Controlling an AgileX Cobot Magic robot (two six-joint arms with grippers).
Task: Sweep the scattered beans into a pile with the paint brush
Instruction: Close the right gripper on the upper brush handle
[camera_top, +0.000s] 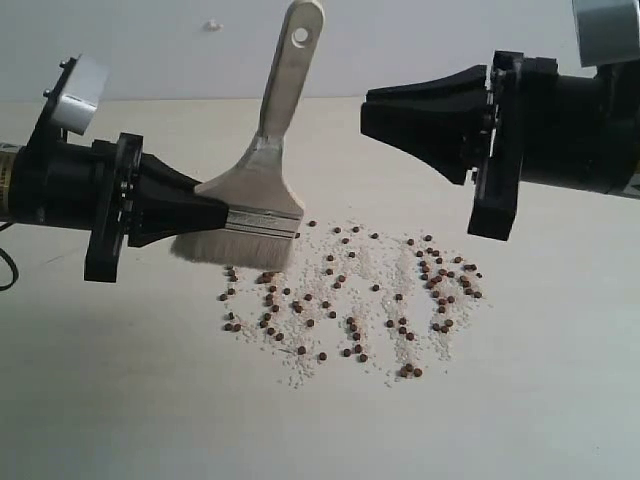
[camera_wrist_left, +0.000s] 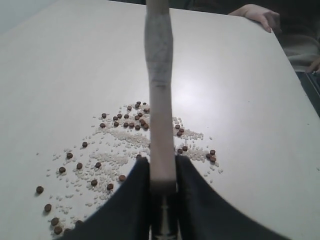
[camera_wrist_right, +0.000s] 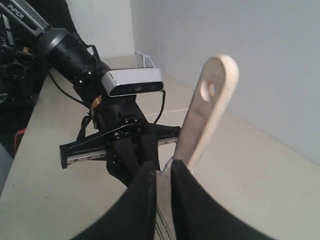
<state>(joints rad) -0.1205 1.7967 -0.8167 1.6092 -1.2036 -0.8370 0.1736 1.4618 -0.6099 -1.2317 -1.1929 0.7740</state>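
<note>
The paint brush (camera_top: 262, 170) stands tilted, its cream handle up and its whitish bristles (camera_top: 235, 248) low at the left edge of the beans (camera_top: 349, 322). My left gripper (camera_top: 222, 212) is shut on the brush at its silver ferrule. In the left wrist view the paint brush (camera_wrist_left: 159, 75) runs edge-on between the jaws of the left gripper (camera_wrist_left: 162, 172). The reddish-brown beans (camera_wrist_left: 134, 119) lie spread among white grains in a wide patch, not a heap. My right gripper (camera_top: 366, 112) hangs above the patch, shut and empty, pointing at the brush (camera_wrist_right: 210, 110). Its fingertips (camera_wrist_right: 150, 172) show only a thin gap.
The pale table (camera_top: 120, 400) stretches beyond the grains on all sides. A person's hand (camera_wrist_left: 260, 15) rests at the table's near right side. The left arm with its wrist camera (camera_wrist_right: 132, 82) faces the right gripper. A wire basket (camera_wrist_right: 145, 60) stands behind it.
</note>
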